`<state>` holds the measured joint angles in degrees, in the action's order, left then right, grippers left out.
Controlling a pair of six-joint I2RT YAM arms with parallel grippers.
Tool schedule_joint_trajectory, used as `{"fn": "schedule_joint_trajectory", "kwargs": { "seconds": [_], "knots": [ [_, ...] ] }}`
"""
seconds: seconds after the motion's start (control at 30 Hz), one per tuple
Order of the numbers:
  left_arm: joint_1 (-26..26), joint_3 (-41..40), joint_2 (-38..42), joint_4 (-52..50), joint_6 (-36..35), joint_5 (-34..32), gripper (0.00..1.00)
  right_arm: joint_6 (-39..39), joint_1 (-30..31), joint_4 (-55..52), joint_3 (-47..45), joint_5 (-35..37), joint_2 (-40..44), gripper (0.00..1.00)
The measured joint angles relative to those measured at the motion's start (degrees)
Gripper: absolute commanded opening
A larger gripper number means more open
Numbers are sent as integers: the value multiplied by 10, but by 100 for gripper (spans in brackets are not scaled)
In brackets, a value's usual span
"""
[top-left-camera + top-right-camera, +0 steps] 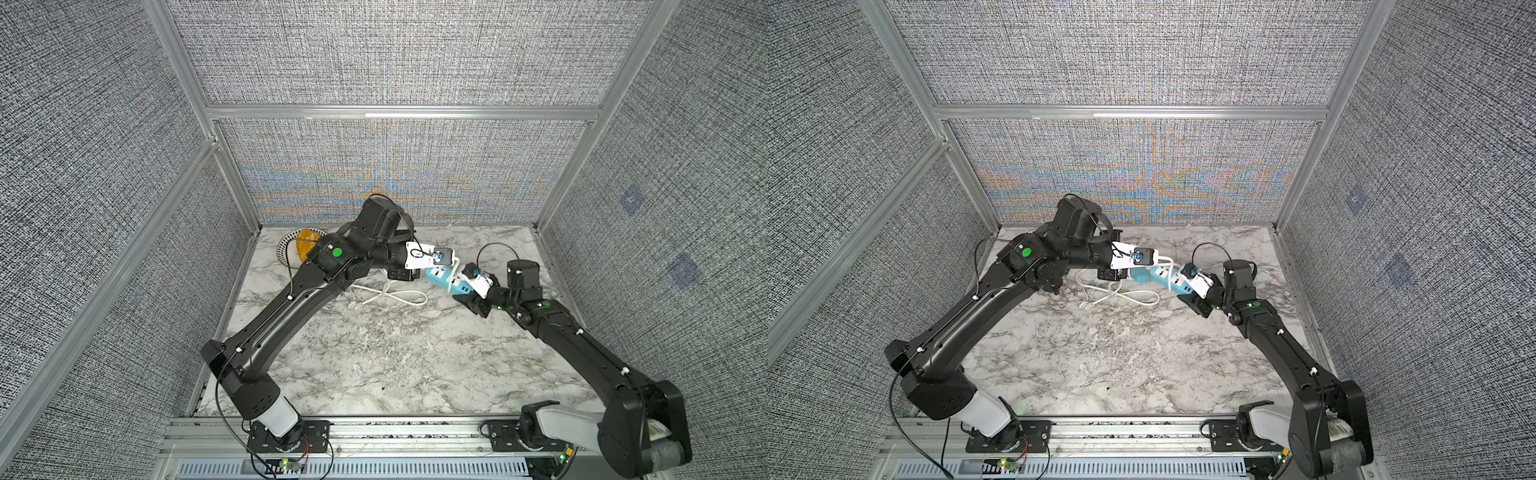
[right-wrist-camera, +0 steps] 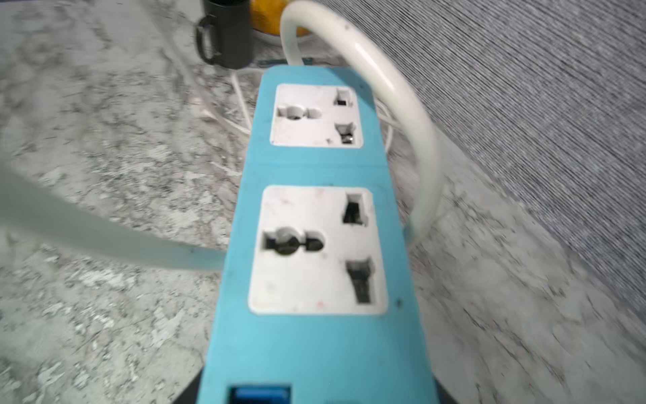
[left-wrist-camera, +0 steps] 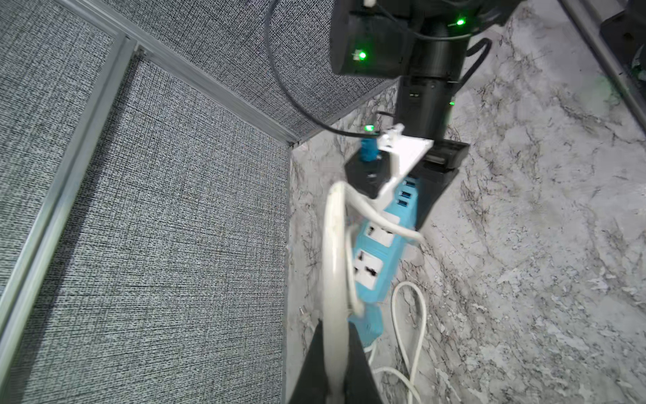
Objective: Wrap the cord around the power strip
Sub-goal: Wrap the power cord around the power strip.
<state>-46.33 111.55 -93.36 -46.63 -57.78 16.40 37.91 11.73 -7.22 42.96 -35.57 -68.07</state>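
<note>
The blue power strip [image 1: 446, 279] [image 1: 1160, 276] with white sockets is held off the marble table at the back right. My right gripper [image 1: 462, 297] [image 2: 316, 391] is shut on its USB end, a black finger on each side. The white cord [image 3: 334, 262] arcs over the strip's far end [image 2: 384, 87] and one turn crosses the strip [image 3: 377, 259]. My left gripper [image 3: 337, 349] [image 1: 411, 274] is shut on the cord high above the strip. The rest of the cord [image 1: 390, 297] [image 1: 1121, 297] lies in loose loops on the table below.
A black mug [image 2: 227, 35] stands beyond the strip. At the back left sits a white ribbed dish [image 1: 286, 249] holding an orange object [image 1: 307, 243]. Fabric walls with metal frames close in the back and both sides, with the back wall [image 3: 157, 245] close to my left gripper.
</note>
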Motion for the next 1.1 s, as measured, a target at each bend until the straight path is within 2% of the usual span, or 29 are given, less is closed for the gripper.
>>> {"fn": "schedule_joint_trajectory", "kwargs": {
  "seconds": [0.13,0.27,0.43,0.57,0.73,0.9,1.0,1.1],
  "knots": [
    [20,37,-37,-18,-21,-10,0,46,4,0,-46,-93,41,0],
    [44,70,-75,-18,-21,6,0,46,7,28,-65,-177,83,0],
    [60,109,-130,-18,-2,44,0,-87,9,192,-115,-259,151,0],
    [58,125,-156,-18,17,77,0,-200,9,344,-141,-276,177,0],
    [59,108,-169,-10,61,117,0,-351,9,596,-211,-225,184,0],
    [59,38,-157,33,123,174,0,-438,9,815,-252,-100,162,0],
    [59,-13,-136,81,172,210,0,-461,10,887,-268,-22,139,0],
    [55,-54,-120,131,210,247,0,-456,14,896,-253,36,136,0]
  ]
}}
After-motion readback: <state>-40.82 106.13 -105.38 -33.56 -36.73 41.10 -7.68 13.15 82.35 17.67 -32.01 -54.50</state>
